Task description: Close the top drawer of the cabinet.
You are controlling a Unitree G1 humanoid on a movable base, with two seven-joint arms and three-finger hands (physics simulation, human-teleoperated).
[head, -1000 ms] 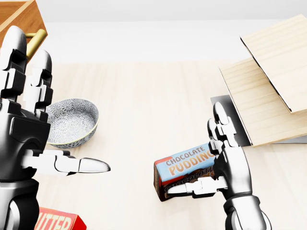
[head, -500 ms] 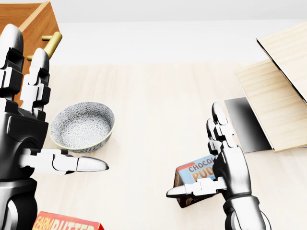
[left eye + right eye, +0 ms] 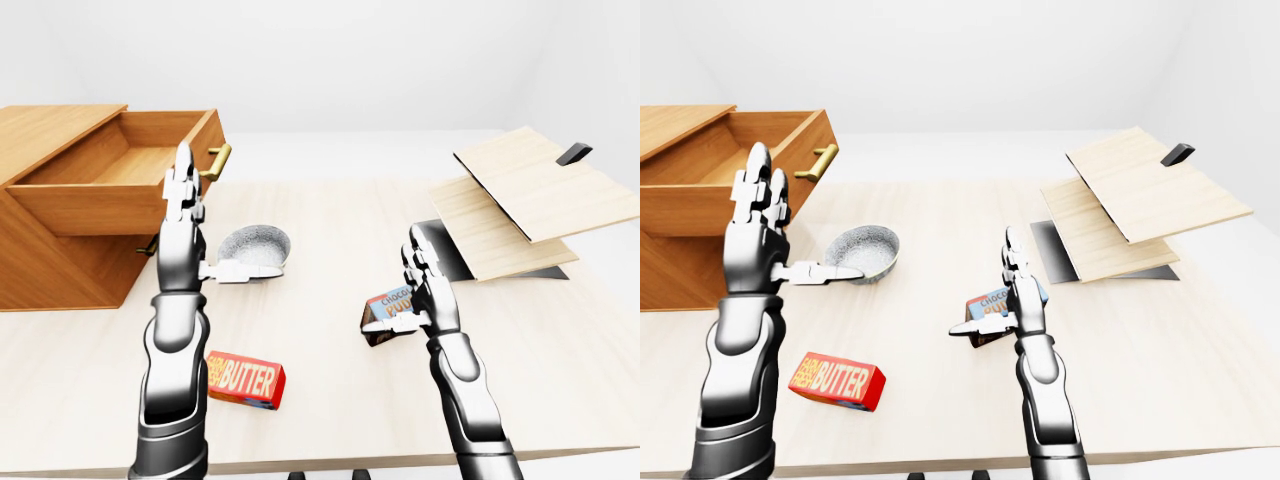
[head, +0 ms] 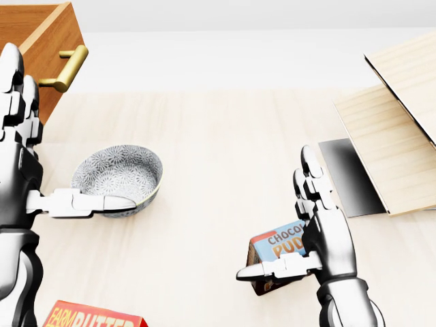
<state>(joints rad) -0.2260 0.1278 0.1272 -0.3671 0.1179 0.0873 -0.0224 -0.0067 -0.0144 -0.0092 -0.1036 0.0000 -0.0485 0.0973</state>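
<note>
The wooden cabinet (image 3: 60,250) stands at the left of the table, its top drawer (image 3: 140,165) pulled out, with a brass handle (image 3: 220,160) on the drawer's face. My left hand (image 3: 775,225) is open with its fingers upright and its thumb pointing right. It is held up by the drawer's face, below and left of the handle, and contact cannot be told. My right hand (image 4: 300,225) is open too, low in the head view, next to a chocolate pudding box (image 4: 276,246) without holding it.
A patterned bowl (image 4: 116,177) sits below the handle, right beside my left thumb. A red butter box (image 3: 835,380) lies near the table's bottom edge. Tilted wooden boards (image 3: 530,190) over a dark plate (image 4: 347,177) take up the right side.
The view first shifted, sliding everything rightward. Since then my left hand has moved left toward the drawer, uncovering the handle. The right hand has kept still.
</note>
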